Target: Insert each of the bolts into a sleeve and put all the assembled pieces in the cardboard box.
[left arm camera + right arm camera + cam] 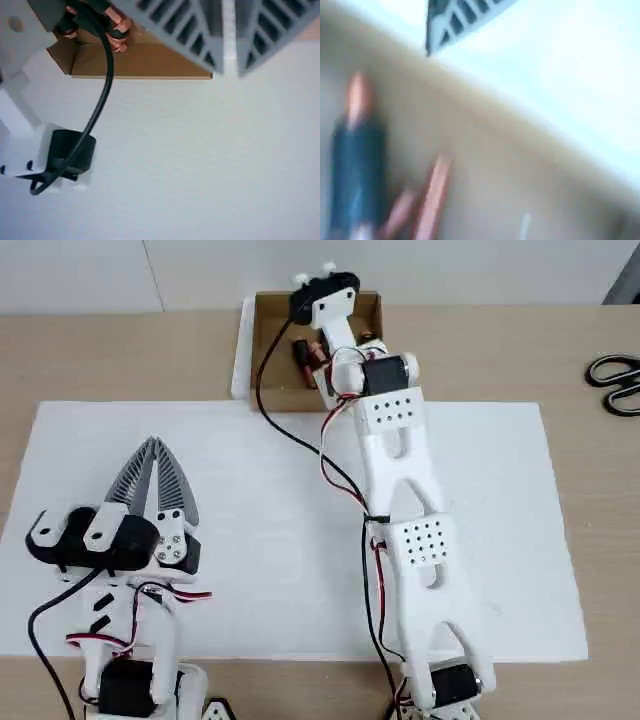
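Observation:
The cardboard box [268, 350] stands at the back of the table, beyond the white sheet. My right arm stretches across the sheet and its gripper [330, 370] hangs down inside the box, open, with one grey ribbed finger [460, 20] showing. On the box floor lie a dark sleeve with a copper bolt end [355, 165] and another copper bolt [432, 200]; assembled pieces [305, 352] show beside the wrist. My left gripper [152, 442] rests shut and empty over the sheet's left half. From the left wrist view the box [145, 60] is ahead, with copper bolt ends [119, 29] above its wall.
The white sheet [250, 540] covers most of the table in front of the box. Black scissors [615, 383] lie at the far right edge. The right arm's black cable [290, 430] trails across the sheet between the two arms.

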Action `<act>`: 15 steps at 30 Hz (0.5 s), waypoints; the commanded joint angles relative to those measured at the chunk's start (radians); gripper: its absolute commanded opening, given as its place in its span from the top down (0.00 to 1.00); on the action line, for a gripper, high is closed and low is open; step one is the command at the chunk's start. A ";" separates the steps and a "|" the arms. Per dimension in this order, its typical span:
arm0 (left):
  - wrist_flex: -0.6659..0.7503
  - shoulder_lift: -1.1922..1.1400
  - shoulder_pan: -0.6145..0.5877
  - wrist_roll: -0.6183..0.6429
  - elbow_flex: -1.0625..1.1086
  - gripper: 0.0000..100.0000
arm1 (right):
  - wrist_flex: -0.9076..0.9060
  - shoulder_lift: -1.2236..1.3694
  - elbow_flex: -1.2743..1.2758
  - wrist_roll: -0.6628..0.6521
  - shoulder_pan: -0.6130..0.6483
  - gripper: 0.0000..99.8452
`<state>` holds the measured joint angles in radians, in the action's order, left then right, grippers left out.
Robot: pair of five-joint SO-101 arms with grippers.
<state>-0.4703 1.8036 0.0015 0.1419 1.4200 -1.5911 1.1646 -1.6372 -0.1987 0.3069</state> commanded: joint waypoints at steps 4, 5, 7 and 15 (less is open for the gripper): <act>0.023 0.012 0.006 0.003 -0.018 0.99 | -0.107 -0.139 -0.028 -0.005 -0.033 0.76; 0.023 0.012 0.006 0.003 -0.018 0.99 | -0.107 -0.142 -0.011 -0.005 -0.033 0.76; 0.023 0.012 0.006 0.003 -0.018 0.99 | -0.110 -0.160 0.051 -0.005 -0.031 0.76; 0.023 0.012 0.006 0.003 -0.018 0.99 | -0.111 -0.401 0.453 -0.003 0.004 0.76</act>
<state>-0.4703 1.8036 0.0015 0.1419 1.4200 -1.6893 0.9283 -1.3149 -0.1987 0.2946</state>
